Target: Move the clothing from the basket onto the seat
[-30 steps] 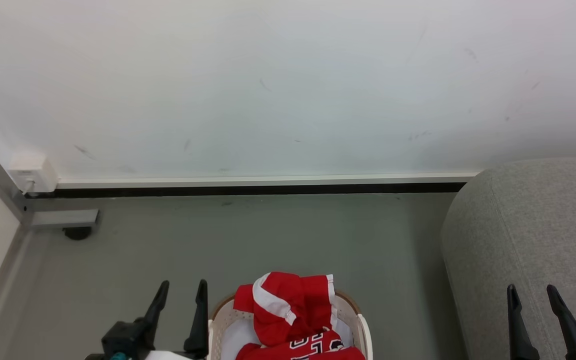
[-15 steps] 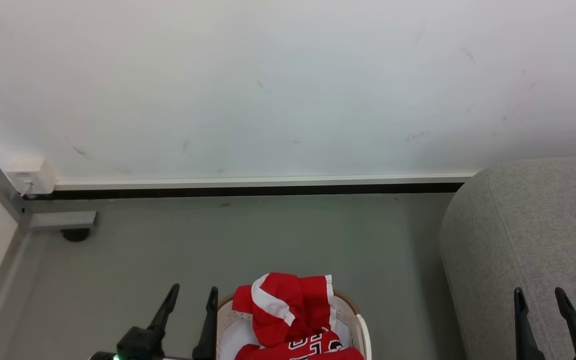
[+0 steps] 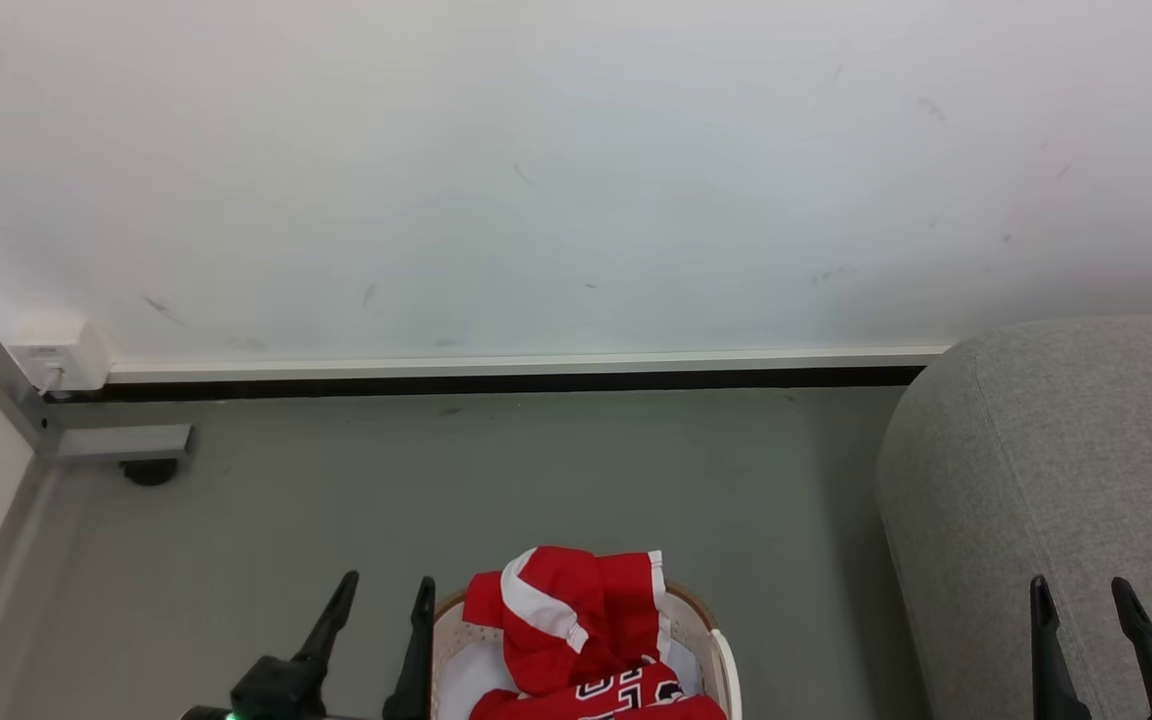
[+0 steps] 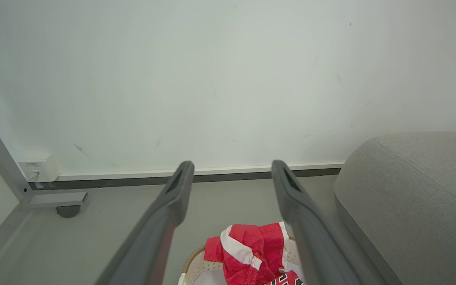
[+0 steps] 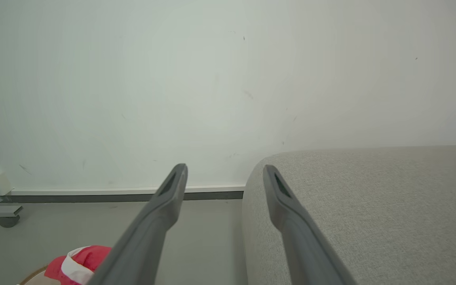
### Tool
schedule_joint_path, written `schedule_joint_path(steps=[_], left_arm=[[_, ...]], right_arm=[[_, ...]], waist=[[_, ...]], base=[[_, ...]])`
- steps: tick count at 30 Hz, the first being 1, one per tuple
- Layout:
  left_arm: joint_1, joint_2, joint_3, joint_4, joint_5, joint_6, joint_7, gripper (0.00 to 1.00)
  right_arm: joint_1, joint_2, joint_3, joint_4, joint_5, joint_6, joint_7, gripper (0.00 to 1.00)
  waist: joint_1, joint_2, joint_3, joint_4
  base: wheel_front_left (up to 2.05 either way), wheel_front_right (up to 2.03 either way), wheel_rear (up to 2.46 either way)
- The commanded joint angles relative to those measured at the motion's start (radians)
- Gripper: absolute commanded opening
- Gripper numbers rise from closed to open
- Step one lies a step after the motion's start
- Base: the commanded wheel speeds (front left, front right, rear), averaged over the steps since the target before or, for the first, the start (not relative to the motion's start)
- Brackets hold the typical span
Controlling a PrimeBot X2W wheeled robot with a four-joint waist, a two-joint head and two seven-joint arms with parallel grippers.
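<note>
Red clothing [image 3: 576, 625] with white trim is heaped in the cream basket [image 3: 711, 640] at the bottom centre of the head view; black-and-white lettering shows on the lower garment. The clothing [image 4: 247, 253] and the basket [image 4: 196, 263] also appear low in the left wrist view, and a red bit of clothing [image 5: 73, 263] in the right wrist view. My left gripper [image 3: 383, 592] stands open just left of the basket, holding nothing. My right gripper [image 3: 1079, 592] is open over the front of the grey seat [image 3: 1066, 470]. The seat [image 5: 370, 213] spreads across the right.
A white wall with a pale baseboard [image 3: 526, 362] runs behind the grey floor. A metal frame leg with a castor [image 3: 148, 468] and a white socket box [image 3: 56, 356] stand at the far left.
My left gripper shifted to the right, closer to the basket's left wall. The right gripper moved slightly right. The clothing lies as before.
</note>
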Motion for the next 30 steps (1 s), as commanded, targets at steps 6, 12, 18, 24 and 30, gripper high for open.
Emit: schedule_joint_path(steps=[6,12,18,24,30], left_arm=[[0.013,0.007,0.007,0.007,-0.025,-0.007,-0.002,1.00],[0.009,0.006,0.001,0.013,-0.025,-0.015,-0.002,1.00],[-0.032,0.006,-0.013,0.044,-0.004,-0.035,-0.002,1.00],[-0.138,0.006,-0.030,0.122,0.019,-0.070,-0.002,1.00],[-0.260,0.009,-0.069,0.253,0.048,-0.098,-0.002,1.00]], right_arm=[[0.000,0.001,0.010,0.004,0.010,-0.002,-0.003,1.00],[-0.016,0.001,0.032,-0.012,0.011,-0.002,-0.002,1.00],[-0.047,0.001,0.077,-0.038,0.008,-0.002,-0.002,1.00],[-0.110,0.001,0.113,-0.087,0.009,-0.002,-0.001,1.00],[-0.169,0.002,0.145,-0.125,0.029,-0.002,-0.001,1.00]], waist=[[0.0000,0.0000,0.004,-0.011],[0.0000,0.0000,0.017,-0.034],[0.0000,0.0000,0.060,-0.074],[0.0000,0.0000,0.152,-0.116],[0.0000,0.0000,0.235,-0.154]], base=[[0.00,0.00,0.00],[0.00,0.00,0.00],[0.00,0.00,0.00],[0.00,0.00,0.00],[0.00,0.00,0.00]])
